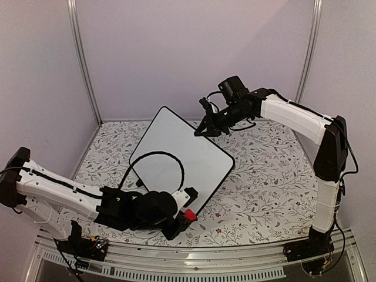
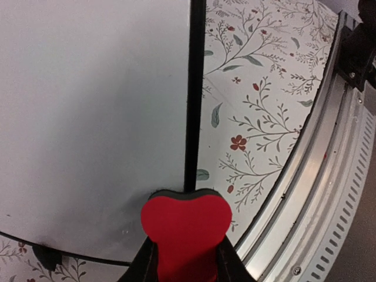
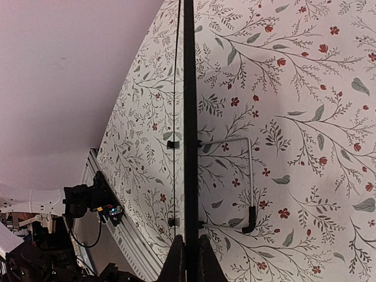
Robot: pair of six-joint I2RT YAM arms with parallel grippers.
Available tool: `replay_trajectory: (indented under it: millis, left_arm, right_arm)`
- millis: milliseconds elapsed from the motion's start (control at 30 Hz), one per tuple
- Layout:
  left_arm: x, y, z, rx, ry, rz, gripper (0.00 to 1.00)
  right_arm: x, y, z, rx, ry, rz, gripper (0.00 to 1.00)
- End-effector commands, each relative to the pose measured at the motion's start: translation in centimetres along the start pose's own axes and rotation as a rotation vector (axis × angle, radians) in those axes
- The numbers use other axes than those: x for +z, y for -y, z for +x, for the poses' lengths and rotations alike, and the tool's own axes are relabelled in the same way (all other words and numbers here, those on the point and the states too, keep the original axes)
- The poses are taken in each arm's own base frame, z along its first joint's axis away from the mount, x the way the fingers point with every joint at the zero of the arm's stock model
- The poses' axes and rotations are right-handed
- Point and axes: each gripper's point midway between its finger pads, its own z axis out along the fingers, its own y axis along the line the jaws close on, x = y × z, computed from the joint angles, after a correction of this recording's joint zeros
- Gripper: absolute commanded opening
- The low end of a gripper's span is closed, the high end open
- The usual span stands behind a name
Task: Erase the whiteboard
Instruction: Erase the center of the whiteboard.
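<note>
Covering the counter (image 1: 264, 176) is a pale cloth w/ a print of grey sprigs & small red flowers. Plain pale walls (image 1: 194, 53) close it in at the back & both sides, w/ metal posts (image 1: 83, 59) in the far corners & a slotted metal rail (image 2: 317, 194) along the near edge. The whiteboard (image 1: 182, 138) is mid-counter, a bit left of centre, turned diamond-wise in the top view: long axis runs far-left to near-right, one corner pointing at the back wall, the opposite one at the rail. Its face looks blank, no writing I can make out. A black cable (image 1: 161, 152) loops across its near half. The R hand (image 3: 188, 261) reaches in from the right & is pinched on the board's far-right rim about midway along; its wrist cam looks along that rim edge-on, one finger each side. Cloth shows on both sides of the rim there, so the board seems tipped up off the counter, but how steeply I can't tell. The L hand (image 2: 185, 261) sits low at the near corner, clenched on a red eraser (image 2: 185, 226) whose dark front strip touches the board's rim.
</note>
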Motion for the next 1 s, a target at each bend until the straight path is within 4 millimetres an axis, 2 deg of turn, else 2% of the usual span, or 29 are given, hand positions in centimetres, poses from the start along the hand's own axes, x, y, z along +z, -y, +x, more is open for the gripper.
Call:
replay_trajectory:
  millis: [0, 133, 367, 700, 833, 967]
  left_arm:
    - [1.4, 1.6, -0.4, 0.061, 0.0, 0.029, 0.0]
    - [2.0, 1.0, 0.8, 0.064, -0.03, 0.0, 0.0]
    - [1.0, -0.7, 2.9, -0.008, -0.043, 0.002, 0.0]
    - [0.1, -3.4, 8.0, -0.078, -0.129, -0.05, 0.0]
    - [-0.7, -4.1, 7.5, -0.092, -0.098, -0.065, 0.0]
    - [-1.9, -3.7, 4.9, -0.079, -0.025, -0.054, 0.0]
  right_arm:
    - [1.4, 0.6, -0.1, -0.001, -0.002, 0.021, 0.0]
    - [1.4, 0.7, 0.0, -0.003, -0.006, 0.022, 0.0]
    - [1.4, 0.5, -0.1, -0.011, -0.003, 0.018, 0.0]
    - [1.4, 0.6, -0.1, -0.012, -0.004, 0.02, 0.0]
    - [1.4, 0.7, 0.0, -0.011, -0.004, 0.024, 0.0]
    - [1.4, 0.7, -0.1, -0.011, -0.002, 0.024, 0.0]
